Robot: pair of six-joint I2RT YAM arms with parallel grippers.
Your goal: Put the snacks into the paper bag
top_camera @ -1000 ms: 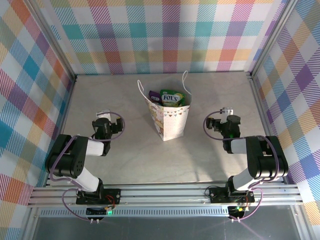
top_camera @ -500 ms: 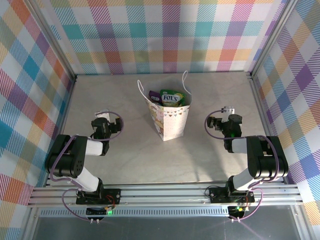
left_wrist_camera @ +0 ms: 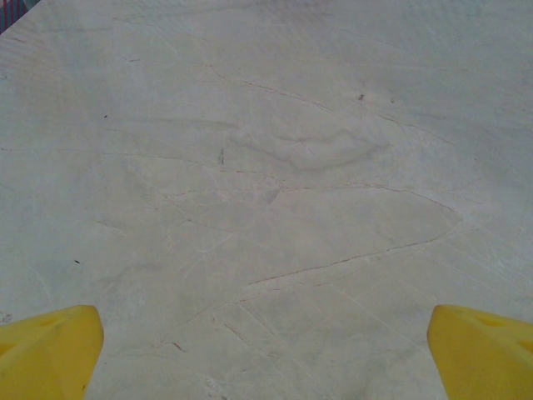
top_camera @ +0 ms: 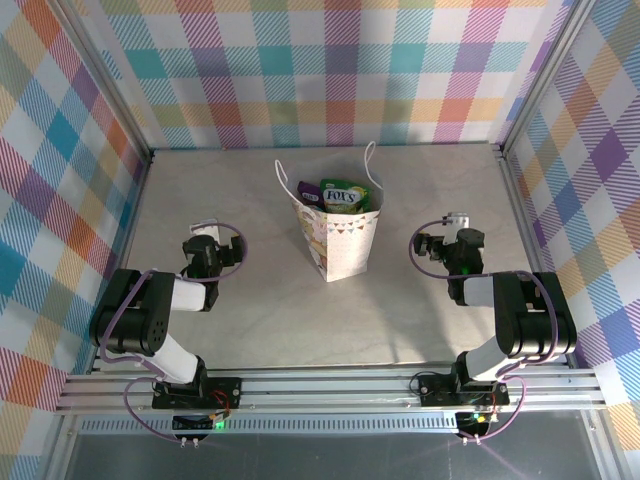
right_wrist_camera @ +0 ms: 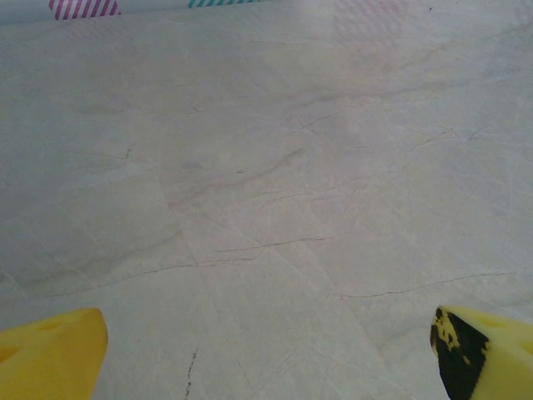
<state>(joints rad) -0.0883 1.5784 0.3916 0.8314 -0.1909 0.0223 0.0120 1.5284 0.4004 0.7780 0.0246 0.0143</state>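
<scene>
Bright, even overhead light, faint soft shadows, sharp top view, slightly hazy wrist views.

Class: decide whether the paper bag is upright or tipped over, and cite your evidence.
Upright: the paper bag stands on its base, mouth open upward, with snack packets showing inside.

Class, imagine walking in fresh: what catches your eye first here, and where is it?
The printed paper bag stands central on the table, colourful snacks poking from its top. Either side, the left fingers and right fingers hang open over that surface, pastel plaid walls around.
</scene>
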